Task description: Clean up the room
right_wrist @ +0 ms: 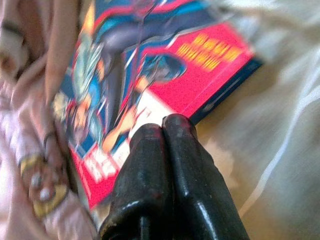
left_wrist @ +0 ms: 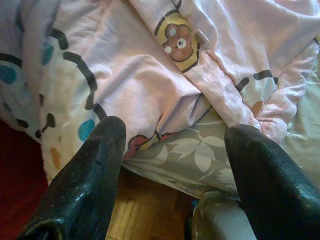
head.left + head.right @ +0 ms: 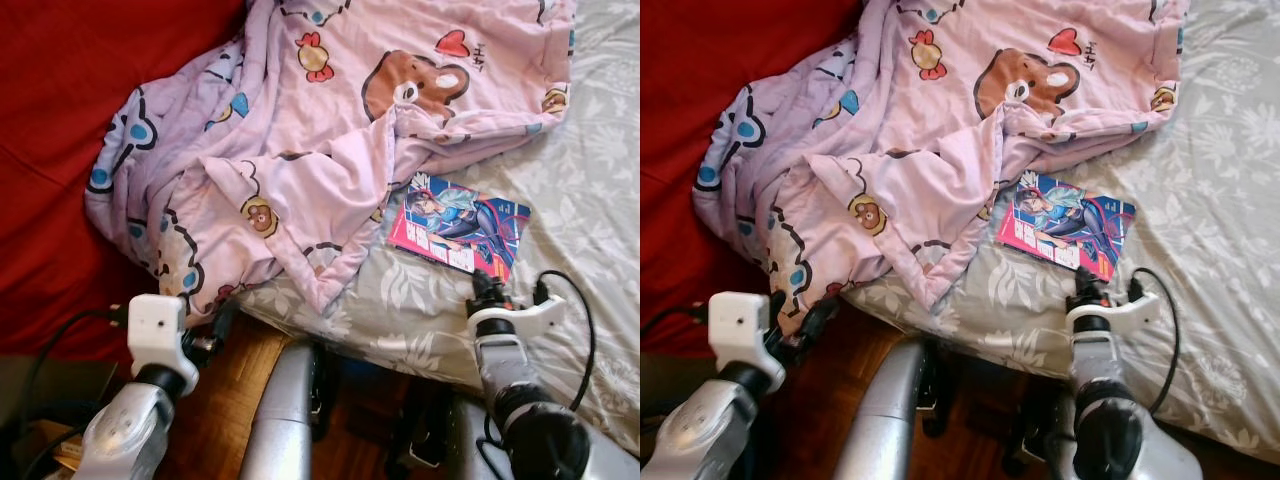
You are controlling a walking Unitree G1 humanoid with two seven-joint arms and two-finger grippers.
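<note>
Right pincer [image 1: 162,125] closed, empty, comic book [image 3: 458,232] just ahead. Left pincer [image 2: 175,165] spread wide before the blanket [image 3: 330,130].

A pink cartoon-print blanket [image 3: 330,130] lies rumpled across the bed [image 3: 590,180], spreading from twelve o'clock down toward nine, its bear and candy figures showing among the folds. One corner hangs toward six o'clock over the grey floral sheet [image 3: 420,310]. Just beside that fold, at about four o'clock, a comic book [image 3: 458,232] lies flat on the sheet, its red and blue cover face up. A red cover [image 3: 70,110] fills ten o'clock. At seven o'clock the left end effector [image 3: 215,335] sits at the blanket's hanging edge, above wooden floor [image 3: 235,400]. At five o'clock the right end effector [image 3: 486,285] points at the comic book's near edge.
</note>
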